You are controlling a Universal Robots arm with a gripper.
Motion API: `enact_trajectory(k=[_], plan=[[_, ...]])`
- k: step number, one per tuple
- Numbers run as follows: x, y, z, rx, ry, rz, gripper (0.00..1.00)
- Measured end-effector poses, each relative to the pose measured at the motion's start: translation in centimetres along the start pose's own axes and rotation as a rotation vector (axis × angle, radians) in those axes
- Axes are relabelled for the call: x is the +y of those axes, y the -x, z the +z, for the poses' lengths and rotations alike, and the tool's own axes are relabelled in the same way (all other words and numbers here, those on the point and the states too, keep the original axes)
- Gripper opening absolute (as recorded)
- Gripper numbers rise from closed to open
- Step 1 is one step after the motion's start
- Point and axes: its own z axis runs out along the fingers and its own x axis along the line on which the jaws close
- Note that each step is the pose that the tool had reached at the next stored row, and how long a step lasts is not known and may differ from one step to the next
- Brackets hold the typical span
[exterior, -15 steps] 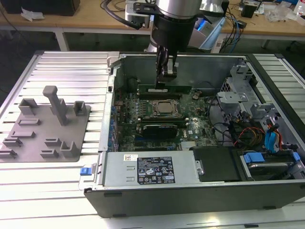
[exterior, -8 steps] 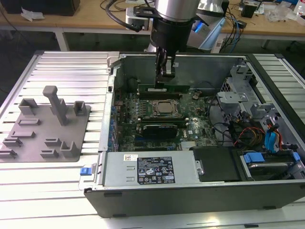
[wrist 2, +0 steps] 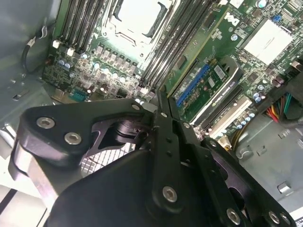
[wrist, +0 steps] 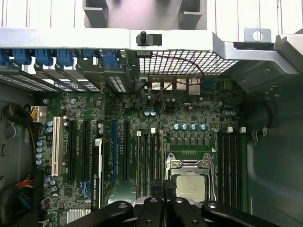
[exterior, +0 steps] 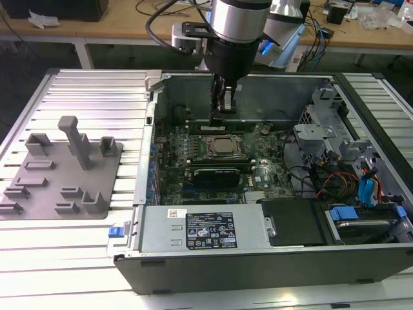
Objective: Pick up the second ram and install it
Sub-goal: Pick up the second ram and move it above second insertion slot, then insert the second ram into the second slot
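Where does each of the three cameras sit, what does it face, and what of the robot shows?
Exterior view: off the arm, above the open computer case, looking down into it; the arm and tool show.
First wrist view: on the wrist, looking straight down onto the motherboard; the tool shows.
Second wrist view: on the wrist, slanting across the motherboard past the tool.
Shared: all three show the processor.

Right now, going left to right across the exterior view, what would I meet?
Grey fixture plate → blue tab → pincer over the motherboard → silver drive cage → blue clip at the case's edge.
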Motion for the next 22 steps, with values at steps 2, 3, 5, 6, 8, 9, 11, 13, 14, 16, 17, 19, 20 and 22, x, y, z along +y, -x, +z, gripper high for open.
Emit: enact_trajectory(k=[2,3,5,6,8,9,11,13,14,16,17,19,20,22], plan=[[-0.01,0.06,0.15,-0.0001,-0.0001,0.000,0.10],[-0.01,0.18,0.28,-0.0001,0.0000,0.000,0.10],[-0.04,0.34,0.53,-0.0003,-0.0002,0.000,0.10],[-0.07,0.35,0.85,-0.0001,-0.0002,-0.001,0.10],[-0.11,0.33,1.41,0.0003,-0.0020,-0.004,0.10],[-0.13,0.33,1.67,0.0003,-0.0024,-0.005,0.10],[-0.17,0.32,2.15,0.0003,-0.0025,-0.006,0.10],[-0.18,0.31,2.29,0.0003,-0.0026,-0.006,0.10],[-0.18,0.31,2.30,0.0004,-0.0025,-0.006,0.10],[-0.19,0.31,2.34,0.0004,-0.0025,-0.006,0.10],[-0.19,0.31,2.35,0.0004,-0.0025,-0.006,0.10],[-0.19,0.31,2.38,0.0003,-0.0025,-0.006,0.10],[-0.19,0.31,2.39,0.0004,-0.0026,-0.006,0.10],[-0.19,0.31,2.44,0.0003,-0.0025,-0.006,0.10]])
